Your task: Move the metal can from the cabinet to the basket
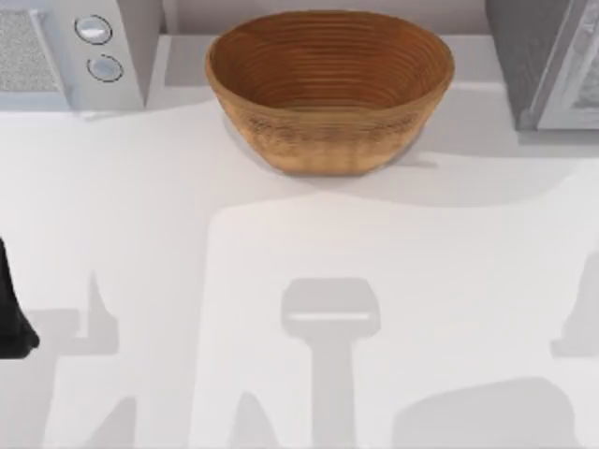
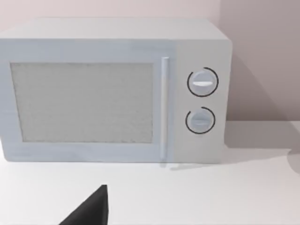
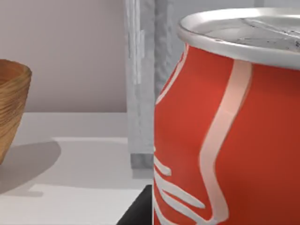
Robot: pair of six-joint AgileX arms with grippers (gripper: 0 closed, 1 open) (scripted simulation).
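Look down from the top and you see the big oval basket of brown woven wicker (image 1: 329, 89) at the back middle of the white table (image 1: 187, 281). The white box with two round dials (image 1: 80, 51) sits at the back left. The dark grey speckled cabinet with its pale door (image 1: 547, 61) sits at the back right.

Your left arm (image 1: 11, 309) is at the table's left edge, and its wrist view faces the white box with the dials. You cannot tell how its jaws stand.

In your right wrist view, the small red metal can with white swirls and a silver top (image 3: 229, 126) is very close to the camera. The cabinet's pale door edge is behind it, and the basket is off to the side. You cannot tell if the right jaws are pinching the can.
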